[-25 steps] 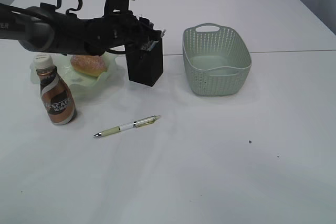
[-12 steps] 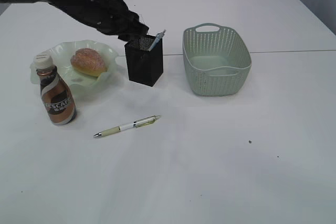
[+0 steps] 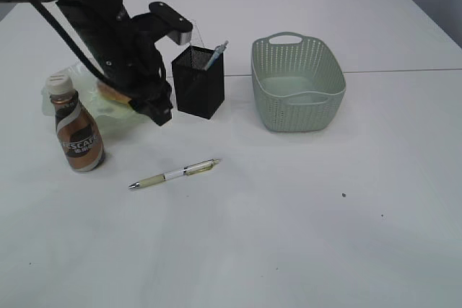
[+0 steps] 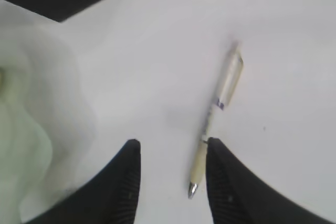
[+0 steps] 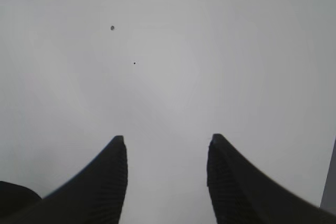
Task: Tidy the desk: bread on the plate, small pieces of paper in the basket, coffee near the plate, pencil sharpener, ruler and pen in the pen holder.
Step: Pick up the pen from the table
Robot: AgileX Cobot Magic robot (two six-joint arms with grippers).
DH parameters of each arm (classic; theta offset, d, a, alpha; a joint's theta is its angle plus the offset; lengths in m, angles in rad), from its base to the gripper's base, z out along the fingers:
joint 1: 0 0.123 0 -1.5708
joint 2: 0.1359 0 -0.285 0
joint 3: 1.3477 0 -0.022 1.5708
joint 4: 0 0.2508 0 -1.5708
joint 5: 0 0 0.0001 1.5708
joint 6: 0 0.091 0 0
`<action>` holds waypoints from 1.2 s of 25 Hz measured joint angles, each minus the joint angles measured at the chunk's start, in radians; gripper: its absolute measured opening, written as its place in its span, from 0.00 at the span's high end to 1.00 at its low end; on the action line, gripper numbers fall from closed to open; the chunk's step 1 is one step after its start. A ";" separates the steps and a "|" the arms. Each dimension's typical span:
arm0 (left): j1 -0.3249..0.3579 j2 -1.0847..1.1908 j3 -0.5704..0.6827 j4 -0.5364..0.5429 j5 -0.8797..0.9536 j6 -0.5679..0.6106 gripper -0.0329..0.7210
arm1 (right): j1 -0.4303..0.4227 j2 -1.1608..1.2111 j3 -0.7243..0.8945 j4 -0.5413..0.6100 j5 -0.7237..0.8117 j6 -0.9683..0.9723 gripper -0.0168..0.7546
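Left gripper hangs over the desk between plate and pen, jaws parted at a middling width, nothing between them. In the left wrist view the pen lies just ahead, its metal tip near the right-hand finger. Right gripper is also parted and empty over bare desk, not seen in the exterior view.

Bread: mostly hidden behind the left arm, on the plate. Coffee stands just beside the plate. Pen holder already has a blue-tipped item sticking out. Basket sits to the right of the holder.

Risks, as I judge them:
- Pen lies off-centre to the jaws; closing there could flick or roll it.
- Slim barrel may slip or tilt in the grip.
- Arm is crowded near plate, coffee and holder; a swing could knock the bottle over.
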State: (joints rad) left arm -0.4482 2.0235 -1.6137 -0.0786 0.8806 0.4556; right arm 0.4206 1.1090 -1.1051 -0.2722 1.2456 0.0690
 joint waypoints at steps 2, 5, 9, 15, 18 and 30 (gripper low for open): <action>-0.008 0.019 0.000 0.000 0.049 0.057 0.55 | 0.000 0.000 0.000 0.004 0.000 0.000 0.50; -0.034 0.060 0.000 0.000 0.092 0.094 0.55 | 0.000 0.000 0.000 0.006 0.000 0.000 0.50; -0.086 0.098 0.000 0.004 0.096 0.107 0.55 | 0.000 0.000 0.000 0.009 0.000 0.000 0.50; -0.120 0.165 -0.002 0.032 0.092 0.112 0.55 | 0.000 0.000 0.000 0.012 0.000 0.000 0.50; -0.120 0.183 -0.002 0.056 0.073 0.113 0.55 | 0.000 0.000 0.000 0.012 0.000 0.000 0.50; -0.120 0.223 -0.005 0.094 0.002 0.113 0.55 | 0.000 0.000 0.000 0.012 0.000 0.002 0.50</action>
State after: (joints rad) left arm -0.5679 2.2469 -1.6191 0.0157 0.8830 0.5687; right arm 0.4206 1.1090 -1.1051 -0.2604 1.2456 0.0709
